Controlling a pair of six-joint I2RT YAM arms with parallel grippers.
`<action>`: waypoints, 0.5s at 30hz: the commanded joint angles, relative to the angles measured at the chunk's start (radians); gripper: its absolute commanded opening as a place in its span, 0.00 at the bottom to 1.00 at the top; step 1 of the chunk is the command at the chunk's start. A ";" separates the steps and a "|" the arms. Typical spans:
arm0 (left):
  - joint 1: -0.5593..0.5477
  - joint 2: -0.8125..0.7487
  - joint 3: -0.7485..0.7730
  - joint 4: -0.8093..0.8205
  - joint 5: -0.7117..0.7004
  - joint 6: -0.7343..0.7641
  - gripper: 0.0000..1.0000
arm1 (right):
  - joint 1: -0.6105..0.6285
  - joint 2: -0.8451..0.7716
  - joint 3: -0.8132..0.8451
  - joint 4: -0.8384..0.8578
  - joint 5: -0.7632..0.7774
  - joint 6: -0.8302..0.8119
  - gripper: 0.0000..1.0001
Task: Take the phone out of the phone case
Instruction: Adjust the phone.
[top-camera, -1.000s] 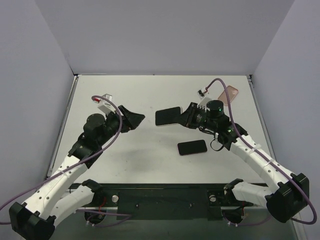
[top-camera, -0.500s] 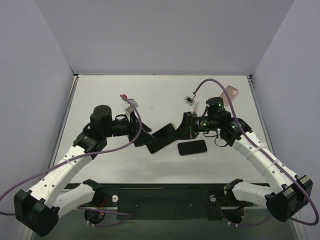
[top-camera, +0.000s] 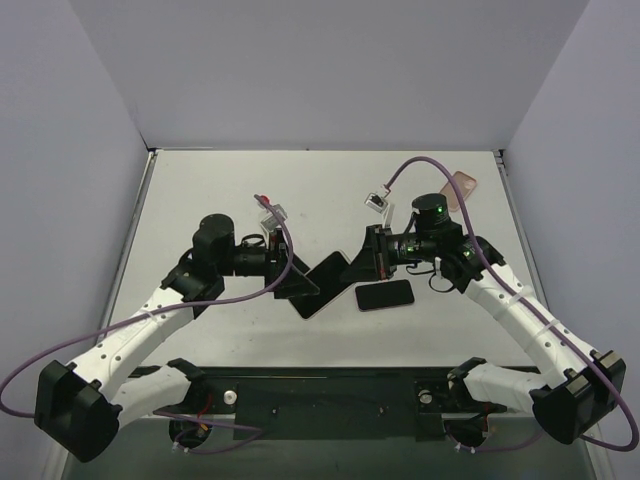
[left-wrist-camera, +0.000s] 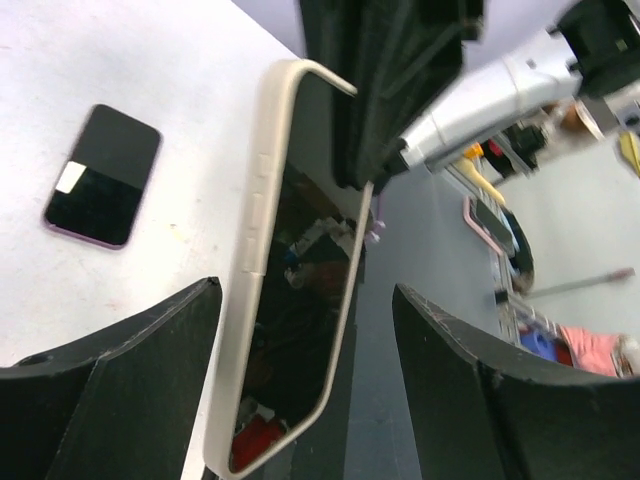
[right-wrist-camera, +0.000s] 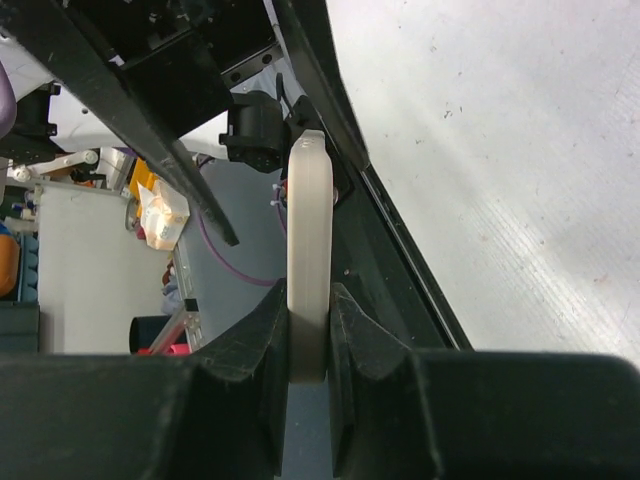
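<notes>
Lifted clear of the tabletop (top-camera: 200, 200) at its middle and tilted on a slant: a cream phone case (top-camera: 322, 285) with the phone (left-wrist-camera: 300, 330) seated inside, dark glass catching reflections. Clamped at the end nearer the right edge by the right gripper (top-camera: 358, 268), fingers (right-wrist-camera: 255, 340) drawn in narrow and pressed against both faces of the case rim. Seen edge-on from the right wrist as a pale strip rising straight up out of that pinch.

Flanked at the other end by the left gripper (top-camera: 297, 280), fingers (left-wrist-camera: 130, 390) spread wide, one on either side of the case. Close on the case's side-button edge, farther off on the screen side; no contact to be made out from the left wrist view.

Lying flat on the table just beside the right gripper, toward the near edge: a second phone (top-camera: 385, 295), dark, screen up, with a purplish rim. Well apart from both grippers, close to the far right corner: a pink case (top-camera: 463, 188), lying flat.
</notes>
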 joint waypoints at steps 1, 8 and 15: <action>0.005 -0.045 0.001 -0.004 -0.189 -0.052 0.79 | 0.003 -0.049 0.053 0.099 -0.045 0.018 0.00; -0.009 0.061 -0.104 0.467 0.110 -0.398 0.75 | 0.003 -0.085 0.012 0.223 0.019 0.082 0.00; -0.014 0.069 -0.105 0.527 0.142 -0.423 0.40 | 0.021 -0.047 -0.079 0.671 0.018 0.366 0.00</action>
